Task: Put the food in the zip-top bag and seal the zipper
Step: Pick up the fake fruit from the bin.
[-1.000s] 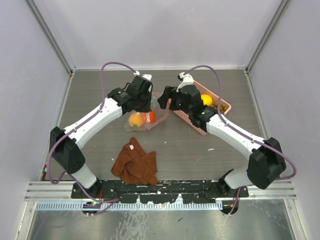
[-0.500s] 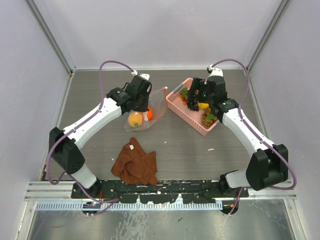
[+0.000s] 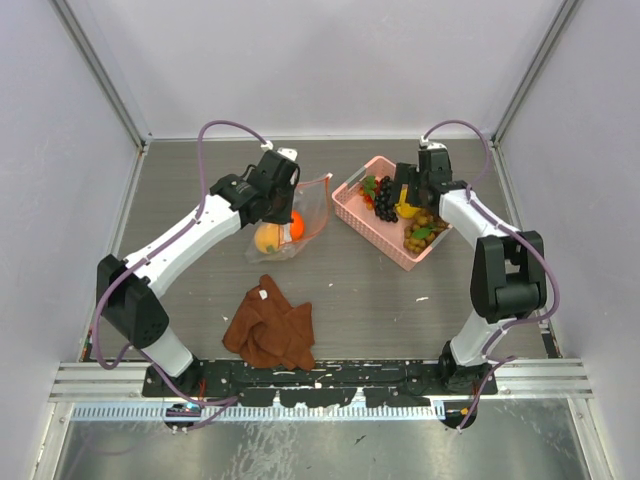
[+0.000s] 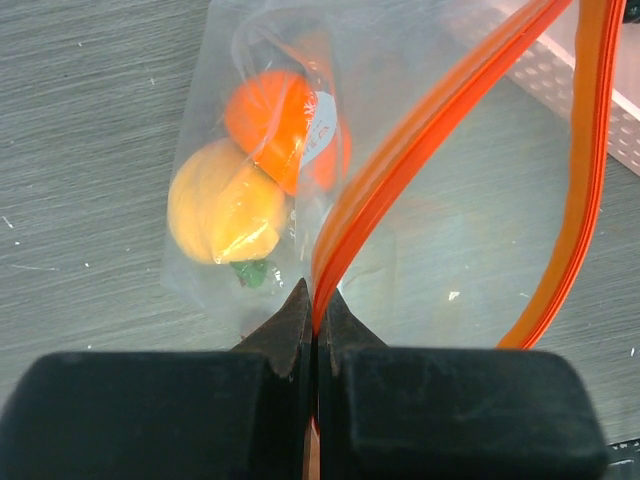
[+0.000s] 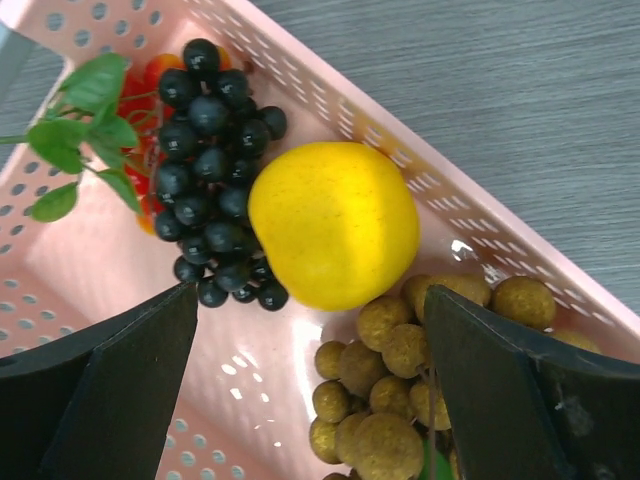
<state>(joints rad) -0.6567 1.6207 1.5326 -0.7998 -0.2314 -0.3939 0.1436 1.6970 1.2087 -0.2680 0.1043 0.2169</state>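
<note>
Left gripper (image 4: 317,300) pinches the zipper (image 4: 420,150) (right gripper (image 5: 310,292) spread over the basket (image 5: 340,110))

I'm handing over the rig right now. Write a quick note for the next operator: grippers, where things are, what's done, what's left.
Left gripper: shut on the zipper, with the bag mouth open.
Right gripper: open, over the yellow fruit in the basket.
Done: the orange fruit and a yellow-orange one are in the bag.
Left: yellow fruit, dark grapes and brown grapes lie in the basket. Bag them, then seal the zipper.
</note>
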